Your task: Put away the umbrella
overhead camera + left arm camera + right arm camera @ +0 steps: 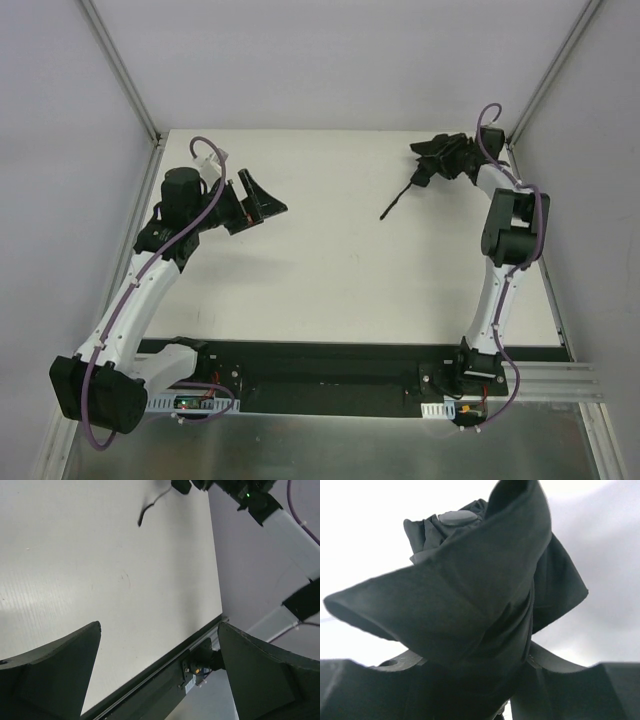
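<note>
From above, the umbrella (pixel 432 150) sits bundled at the far right corner of the bench (pixel 330 280), in the right gripper (pixel 458 160), with a thin cord (pixel 397 203) trailing towards the near left. The left gripper (pixel 262 203) waits well apart, at the far left.

The left wrist view shows that gripper's fingers (pixel 50 680) spread wide on nothing.

In the right wrist view, the gripper (pixel 510 700) is clamped on soft, loose fabric (pixel 470 590). The umbrella is likely light and floppy, so the stiff handle or shaft would give a surer hold.

The umbrella (pixel 443 155) occupies the far right corner of the table (pixel 330 280), the back wall (pixel 350 60) close behind it, the right wall (pixel 590 170) near beside it. Left of the umbrella, bare tabletop lies open as far as the left gripper (pixel 268 195).
</note>
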Action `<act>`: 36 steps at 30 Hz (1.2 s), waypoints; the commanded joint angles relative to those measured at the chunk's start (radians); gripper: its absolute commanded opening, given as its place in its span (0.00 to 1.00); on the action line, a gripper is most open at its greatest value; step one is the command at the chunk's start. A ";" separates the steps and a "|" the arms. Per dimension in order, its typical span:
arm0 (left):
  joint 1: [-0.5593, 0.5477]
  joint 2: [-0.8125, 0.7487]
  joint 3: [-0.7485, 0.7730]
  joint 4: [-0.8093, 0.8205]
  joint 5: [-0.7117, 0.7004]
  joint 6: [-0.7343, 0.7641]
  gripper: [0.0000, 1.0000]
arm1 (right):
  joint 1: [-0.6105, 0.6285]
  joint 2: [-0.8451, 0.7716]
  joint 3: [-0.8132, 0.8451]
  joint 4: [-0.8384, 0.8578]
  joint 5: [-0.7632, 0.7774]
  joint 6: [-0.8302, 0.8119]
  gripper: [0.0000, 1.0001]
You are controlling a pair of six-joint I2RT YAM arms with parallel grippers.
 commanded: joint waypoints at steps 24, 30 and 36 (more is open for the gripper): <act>-0.023 0.047 0.088 -0.014 0.144 -0.013 0.94 | -0.178 -0.437 -0.041 -0.683 0.354 -0.311 0.96; -0.023 -0.030 0.095 -0.005 0.134 -0.102 0.94 | -0.109 -0.924 -0.399 -0.735 0.291 -0.388 0.96; -0.023 -0.171 0.132 0.045 0.084 -0.106 0.97 | 0.066 -1.273 -0.351 -0.862 0.283 -0.453 0.96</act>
